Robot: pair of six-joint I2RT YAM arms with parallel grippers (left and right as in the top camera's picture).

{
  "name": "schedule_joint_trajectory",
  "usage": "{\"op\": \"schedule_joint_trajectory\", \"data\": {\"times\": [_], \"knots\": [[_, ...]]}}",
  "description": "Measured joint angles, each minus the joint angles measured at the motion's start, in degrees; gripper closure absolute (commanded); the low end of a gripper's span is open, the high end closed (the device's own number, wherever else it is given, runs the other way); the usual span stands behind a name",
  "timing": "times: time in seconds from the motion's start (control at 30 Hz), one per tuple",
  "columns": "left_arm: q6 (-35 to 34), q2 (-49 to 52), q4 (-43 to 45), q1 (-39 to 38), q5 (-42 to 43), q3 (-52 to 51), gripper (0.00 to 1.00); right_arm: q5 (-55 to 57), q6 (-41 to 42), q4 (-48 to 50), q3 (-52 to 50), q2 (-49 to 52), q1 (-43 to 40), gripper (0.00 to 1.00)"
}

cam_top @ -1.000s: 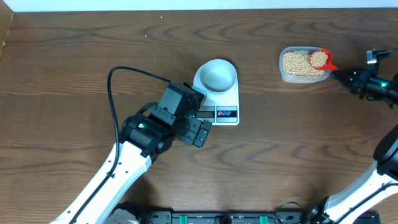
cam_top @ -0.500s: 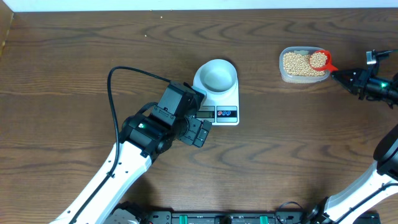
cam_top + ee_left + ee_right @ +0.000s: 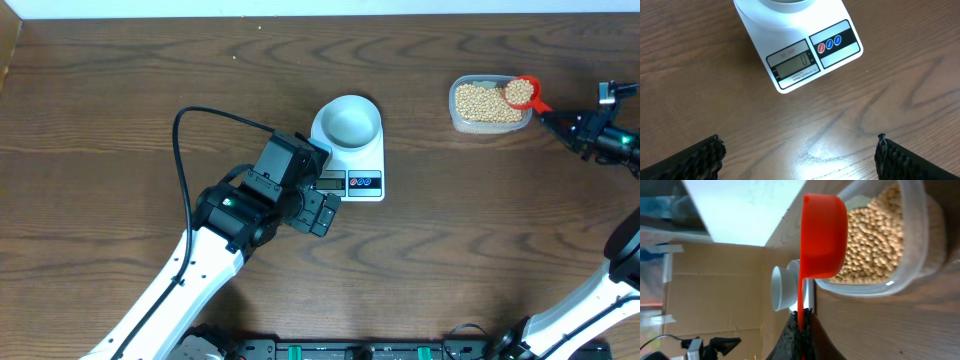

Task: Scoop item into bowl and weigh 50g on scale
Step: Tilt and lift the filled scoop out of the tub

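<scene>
1. So far, nothing has been weighed: the bowl sits empty on the scale, and in the left wrist view the display reads 0.
2. Most of the item lies in the clear tub, well apart from the scale to its left.
3. 1 load looks ready: the red scoop holds beans and hangs over the tub's right end. The right gripper is clamped on the scoop's handle.
4. What is left, as I judge it: carry this scoopful to the bowl, tip it in, then repeat or trim until the display shows 50.
5. The left gripper has its jaws spread wide and holds nothing. It hovers over the table, just beside the scale's front edge.
6. Between tub and bowl only bare wood shows, so the path looks free. The left arm and its black cable lie on the scale's far side from the tub.
</scene>
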Motion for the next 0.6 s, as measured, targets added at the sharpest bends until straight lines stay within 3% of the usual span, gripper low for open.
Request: {"op": "schedule_joint_trajectory", "data": {"times": [0.23, 0.6], "knots": [[0.0, 0.0, 0.0, 0.0, 0.0, -0.02, 0.02, -2.73, -0.5, -0.33, 0.0, 0.0, 0.9, 0.99], [0.0, 0.0, 0.0, 0.0, 0.0, 0.0, 0.02, -3.23, -0.7, 0.04, 0.0, 0.0, 9.92, 0.99]]}}
